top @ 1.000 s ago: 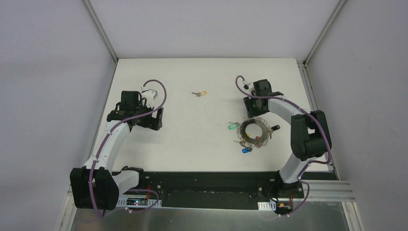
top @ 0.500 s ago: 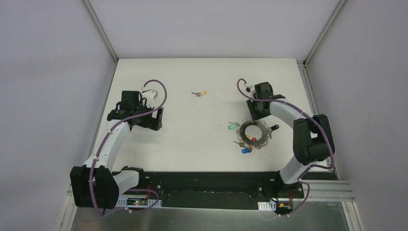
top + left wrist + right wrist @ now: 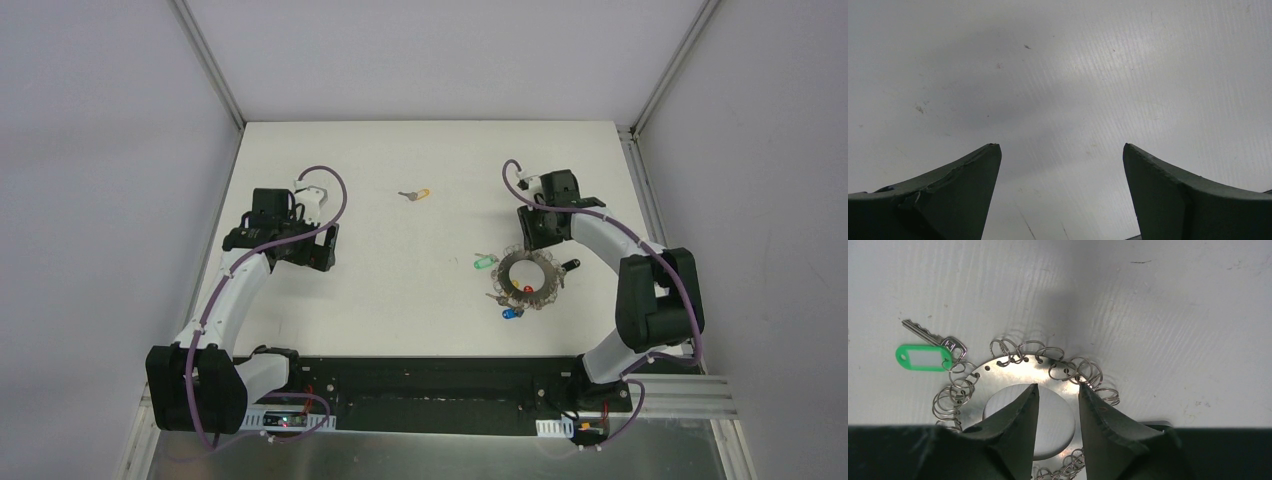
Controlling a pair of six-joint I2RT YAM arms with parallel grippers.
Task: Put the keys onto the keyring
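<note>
The right tool (image 3: 1056, 388) hangs over the 12 o'clock rim of the keyring (image 3: 1008, 372), jaws nearly closed and gripping nothing. The ring is flat grey metal fringed with wire loops, with a green-tagged key (image 3: 923, 357) at its 10 o'clock. A loose yellow key (image 3: 416, 195) lies on the worktop (image 3: 380, 290) at 9 o'clock from this tool, long axis 3-to-9. The left tool (image 3: 1060, 147), wide open and empty, is slightly nearer it.

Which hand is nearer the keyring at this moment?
Right. The right hand hangs directly over the keyring, fingertips above its far rim. The left hand is far off on the left side of the table, with nothing between its fingers.
</note>
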